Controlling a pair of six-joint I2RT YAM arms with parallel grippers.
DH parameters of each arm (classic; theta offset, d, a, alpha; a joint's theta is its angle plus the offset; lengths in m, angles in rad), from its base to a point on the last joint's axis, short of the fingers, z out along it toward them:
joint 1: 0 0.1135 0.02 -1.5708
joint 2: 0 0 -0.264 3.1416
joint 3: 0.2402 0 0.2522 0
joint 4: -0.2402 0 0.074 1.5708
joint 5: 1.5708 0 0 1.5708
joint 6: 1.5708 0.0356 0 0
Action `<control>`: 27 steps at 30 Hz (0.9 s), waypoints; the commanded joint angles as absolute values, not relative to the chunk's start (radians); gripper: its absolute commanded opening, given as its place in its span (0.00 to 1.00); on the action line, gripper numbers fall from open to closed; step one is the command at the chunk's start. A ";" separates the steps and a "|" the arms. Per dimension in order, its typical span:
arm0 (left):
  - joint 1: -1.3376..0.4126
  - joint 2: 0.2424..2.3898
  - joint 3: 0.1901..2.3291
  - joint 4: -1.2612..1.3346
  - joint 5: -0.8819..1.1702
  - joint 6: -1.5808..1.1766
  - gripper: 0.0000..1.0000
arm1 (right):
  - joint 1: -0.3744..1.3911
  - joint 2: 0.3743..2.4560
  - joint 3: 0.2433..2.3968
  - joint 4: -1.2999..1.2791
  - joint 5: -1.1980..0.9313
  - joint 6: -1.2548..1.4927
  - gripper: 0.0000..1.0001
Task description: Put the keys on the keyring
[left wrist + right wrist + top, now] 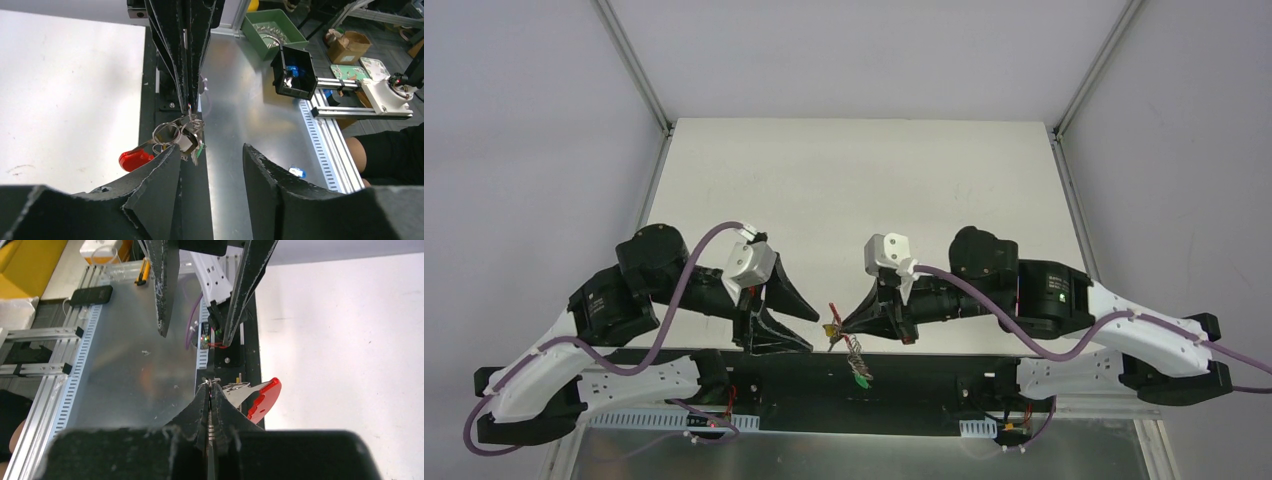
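The counter (854, 190) is a white, matt rectangle, with faint grey scuffs toward its right edge and another faint smudge close to its near edge. Silver rails (655, 180) border its left and right edges up to the far corners. A black bar (924, 390) runs along its near edge.

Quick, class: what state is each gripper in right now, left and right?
Left gripper: open, holding nothing.
Right gripper: shut on the keyring, with keys bunched on it.
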State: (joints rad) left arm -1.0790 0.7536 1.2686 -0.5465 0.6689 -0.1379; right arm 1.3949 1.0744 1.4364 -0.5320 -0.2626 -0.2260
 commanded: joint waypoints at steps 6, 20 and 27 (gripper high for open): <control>-1.079 0.753 1.227 -0.400 0.596 -0.123 0.51 | 1.429 0.993 1.379 -0.304 -0.165 -0.168 0.00; -1.078 0.763 1.196 -0.302 0.630 -0.155 0.45 | 1.462 0.955 1.323 -0.195 -0.092 -0.177 0.00; -1.078 0.764 1.185 -0.286 0.664 -0.162 0.25 | 1.472 0.948 1.320 -0.179 -0.077 -0.177 0.00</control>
State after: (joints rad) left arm -1.0790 0.7639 1.1938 -0.3462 0.6258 -0.1501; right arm 1.4620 0.9783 1.3174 -0.2806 -0.1005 -0.1841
